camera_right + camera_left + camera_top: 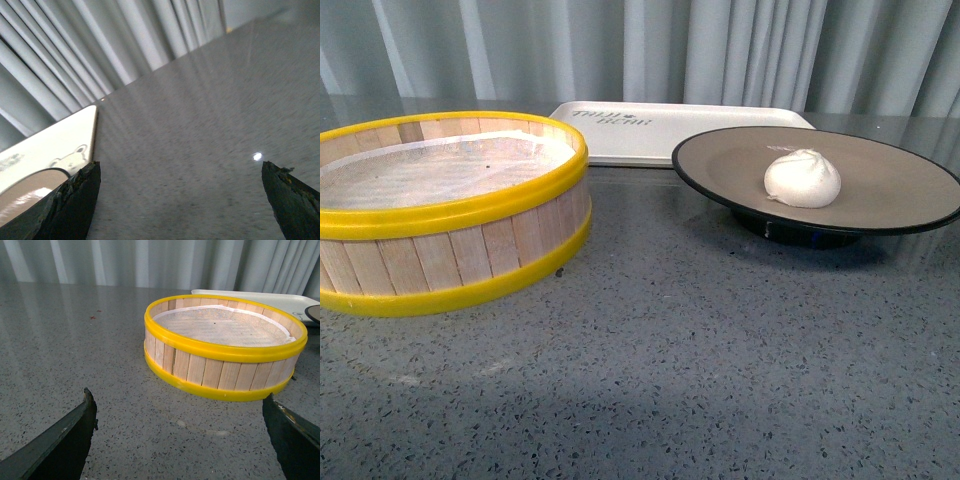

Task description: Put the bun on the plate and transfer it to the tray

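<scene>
Yellow-rimmed wooden steamer basket [450, 255], pale liner [440, 170] inside, perhaps cloth, speckled grey table [670, 380], grey curtain [720, 50] behind

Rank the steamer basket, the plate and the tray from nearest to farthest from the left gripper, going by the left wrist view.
1. Steamer basket, straight ahead of the left gripper.
2. Plate, only a sliver of rim showing past the basket.
3. Tray, farthest, behind both.

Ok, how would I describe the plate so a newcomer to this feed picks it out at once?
On the grey speckled table, look right of the big yellow-rimmed wooden steamer basket, in front of the cream tray. The plate is the wide, shallow round dish, brown-grey inside with a black rim. It alone carries the white bun.
</scene>
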